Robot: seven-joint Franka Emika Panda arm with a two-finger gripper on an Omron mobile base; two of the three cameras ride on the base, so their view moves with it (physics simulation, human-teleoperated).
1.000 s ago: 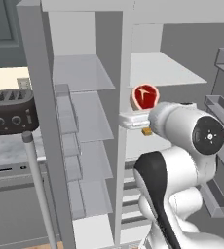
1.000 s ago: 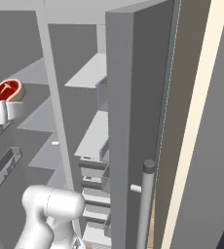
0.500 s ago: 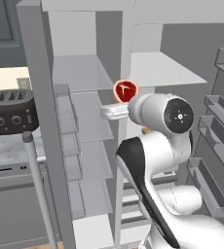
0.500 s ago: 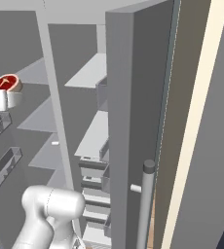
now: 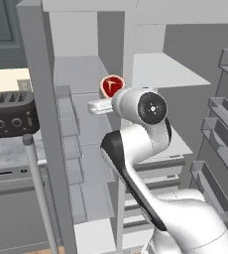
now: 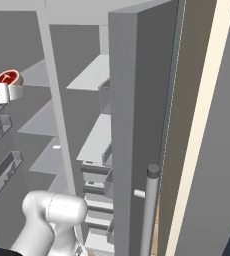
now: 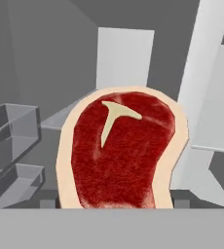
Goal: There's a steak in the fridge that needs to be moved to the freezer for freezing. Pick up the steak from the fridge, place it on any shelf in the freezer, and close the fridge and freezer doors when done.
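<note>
The steak [image 5: 112,87], a red round piece with a tan rim and white mark, stands on edge in my gripper [image 5: 106,100], which is shut on its lower rim. It hangs in mid-air by the divider between the freezer [image 5: 84,74] with its grey shelves and the fridge [image 5: 160,69] with its white shelf. From the right base view, the steak [image 6: 8,77] and gripper [image 6: 5,90] are at the far left. In the hand view the steak [image 7: 121,155] is close up and the fingers show at both sides of its lower end. Both doors are open: freezer door [image 5: 41,124], fridge door [image 6: 137,125].
A dark toaster [image 5: 9,114] sits on the counter left of the unit. Clear bins [image 5: 222,119] line the fridge door on the right; bins [image 6: 2,170] on the freezer door. Pull-out drawers [image 5: 160,166] sit low in the fridge. The fridge door's bar handle [image 6: 148,210] stands near.
The arm has swung left carrying the steak, from in front of the fridge shelf to the divider at the freezer side. The grip is unchanged.
</note>
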